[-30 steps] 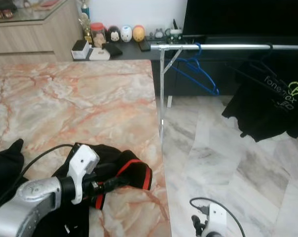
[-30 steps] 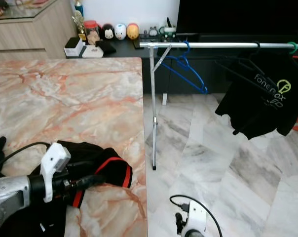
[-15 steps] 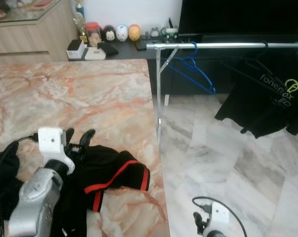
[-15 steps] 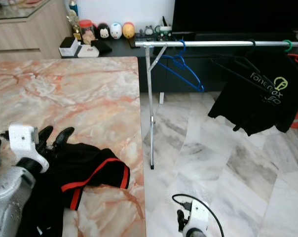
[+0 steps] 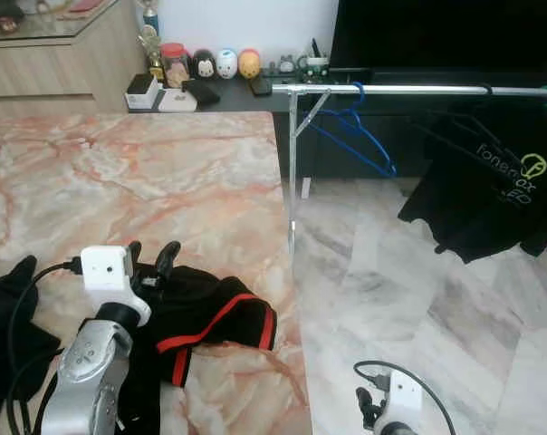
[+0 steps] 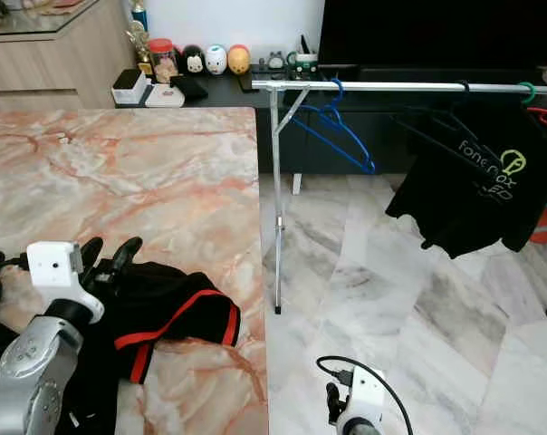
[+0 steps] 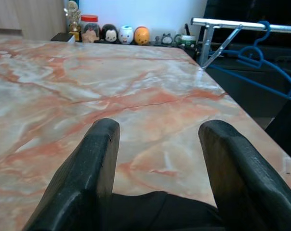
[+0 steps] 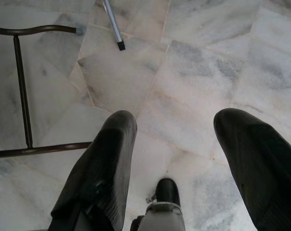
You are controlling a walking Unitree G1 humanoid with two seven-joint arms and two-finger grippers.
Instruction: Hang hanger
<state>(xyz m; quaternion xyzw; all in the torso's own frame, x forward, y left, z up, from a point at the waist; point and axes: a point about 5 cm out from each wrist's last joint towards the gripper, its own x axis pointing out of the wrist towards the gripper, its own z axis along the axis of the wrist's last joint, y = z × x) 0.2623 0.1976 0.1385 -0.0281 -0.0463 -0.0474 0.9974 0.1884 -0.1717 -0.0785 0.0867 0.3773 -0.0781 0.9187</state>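
A blue hanger [image 5: 357,134] hangs on the silver clothes rail [image 5: 409,89] to the right of the marble table [image 5: 129,181]. A black T-shirt [image 5: 491,190] hangs on a dark hanger farther right along the rail. On the table's near edge lies a black garment with red trim [image 5: 210,322]. My left gripper [image 5: 152,258] hovers open well above that garment's far edge, fingers [image 7: 95,163] pointing across the table. My right gripper [image 8: 179,159] hangs open at table height over the floor, its wrist [image 5: 396,408] at the frame's lower edge.
A dark shelf [image 5: 228,91] behind the table carries small figurines, a jar and boxes. A wooden cabinet [image 5: 65,54] stands at the back left. The rail's upright leg [image 5: 294,181] stands close to the table's right edge. Pale marble floor [image 5: 418,299] stretches under the rail.
My left arm swung from pointing right across the garment to pointing away over its far edge, then edged slightly right. The camera shifted a little.
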